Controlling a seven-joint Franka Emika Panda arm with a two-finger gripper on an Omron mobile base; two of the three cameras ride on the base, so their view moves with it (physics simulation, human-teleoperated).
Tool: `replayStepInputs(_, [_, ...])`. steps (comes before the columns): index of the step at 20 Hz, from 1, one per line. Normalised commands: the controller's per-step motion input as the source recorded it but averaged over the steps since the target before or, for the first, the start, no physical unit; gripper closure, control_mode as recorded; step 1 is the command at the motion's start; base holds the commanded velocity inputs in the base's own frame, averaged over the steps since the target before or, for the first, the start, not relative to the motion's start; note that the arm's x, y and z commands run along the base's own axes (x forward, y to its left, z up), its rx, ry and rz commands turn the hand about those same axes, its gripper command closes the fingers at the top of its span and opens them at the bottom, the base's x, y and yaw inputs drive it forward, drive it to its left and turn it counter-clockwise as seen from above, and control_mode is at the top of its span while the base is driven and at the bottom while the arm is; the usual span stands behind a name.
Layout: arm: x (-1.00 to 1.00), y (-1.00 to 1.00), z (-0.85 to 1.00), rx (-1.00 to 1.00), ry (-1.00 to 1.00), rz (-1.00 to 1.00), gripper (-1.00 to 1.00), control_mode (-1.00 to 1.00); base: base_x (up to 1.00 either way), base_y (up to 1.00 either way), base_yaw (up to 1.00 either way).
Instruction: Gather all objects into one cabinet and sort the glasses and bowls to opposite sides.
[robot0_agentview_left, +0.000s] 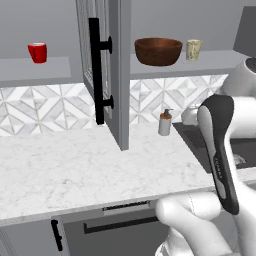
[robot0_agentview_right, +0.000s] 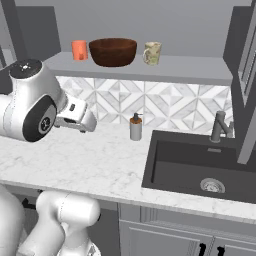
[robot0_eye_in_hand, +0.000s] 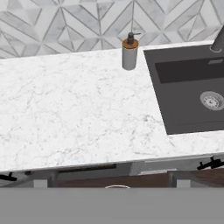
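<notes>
The brown wooden bowl (robot0_agentview_left: 158, 51) (robot0_agentview_right: 113, 51) sits on the grey shelf of the cabinet (robot0_agentview_right: 190, 70). The beige patterned cup (robot0_agentview_left: 193, 49) (robot0_agentview_right: 152, 53) stands to its right and the orange cup (robot0_agentview_right: 79, 50) to its left. The red cup (robot0_agentview_left: 37, 52) stands alone on the shelf section left of the open glass-paned door (robot0_agentview_left: 112, 75), which has a black bar handle (robot0_agentview_left: 95, 70). My gripper (robot0_agentview_right: 86, 124) hangs over the counter well below the shelf, touching nothing. Its fingers are large enough to make out.
A white soap dispenser (robot0_agentview_left: 165, 122) (robot0_agentview_right: 135, 127) (robot0_eye_in_hand: 129, 53) stands on the marble counter (robot0_eye_in_hand: 65, 109) by the backsplash. The dark sink (robot0_agentview_right: 200, 165) (robot0_eye_in_hand: 192, 92) with its faucet (robot0_agentview_right: 218, 126) lies to the right. A second open cabinet door (robot0_agentview_right: 245, 75) juts out at far right.
</notes>
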Motion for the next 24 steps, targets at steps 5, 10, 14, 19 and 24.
replayStepInputs(5, [-0.35,0.1,0.76,0.0,0.0,0.0,-1.0,-1.0,0.0,0.0,0.0])
replayStepInputs(10, [-0.37,0.01,0.39,0.0,0.0,0.0,-1.0,-1.0,0.0,0.0,0.0])
replayStepInputs(14, [-0.4,0.01,0.0,-0.02,0.0,0.0,-1.0,-1.0,0.0,0.0,0.0])
replayStepInputs(19, [-0.34,0.03,0.0,-0.04,0.0,0.0,-1.0,-1.0,0.0,0.0,0.0])
replayStepInputs(24, [-0.19,0.02,-0.21,-0.02,0.0,0.0,-1.0,-1.0,0.0,0.0,0.0])
